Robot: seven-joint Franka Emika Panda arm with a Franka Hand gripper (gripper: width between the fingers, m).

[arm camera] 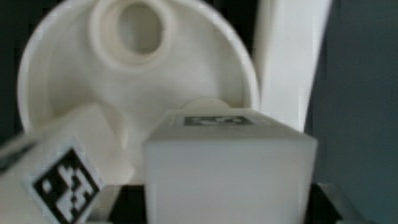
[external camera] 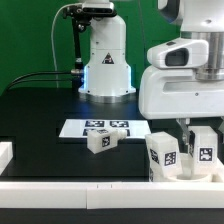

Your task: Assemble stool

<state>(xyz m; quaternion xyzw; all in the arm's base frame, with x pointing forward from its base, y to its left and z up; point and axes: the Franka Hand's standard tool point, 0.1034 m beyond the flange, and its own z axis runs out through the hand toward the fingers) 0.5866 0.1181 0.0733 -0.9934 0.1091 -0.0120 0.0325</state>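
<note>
One stool leg (external camera: 205, 152) right under the claw (external camera: 195, 140), second leg (external camera: 164, 156) alongside.

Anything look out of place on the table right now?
One leg lies alone and askew at the front edge of the marker board, apart from the two legs beside the gripper. Nothing looks broken or spilled.

Exterior view: arm (external camera: 185, 50) cut off by the top and right edges. Tips of the tool (external camera: 197, 133) are hidden behind a leg (external camera: 206, 152) — we cannot tell how the jaws stand. Marker board (external camera: 105, 127) tags too small for us to read.

Wrist view: seat (arm camera: 107, 90) blurred, partly hidden behind the near leg (arm camera: 228, 165). Second leg (arm camera: 59, 180) is cut by the frame edge.
</note>
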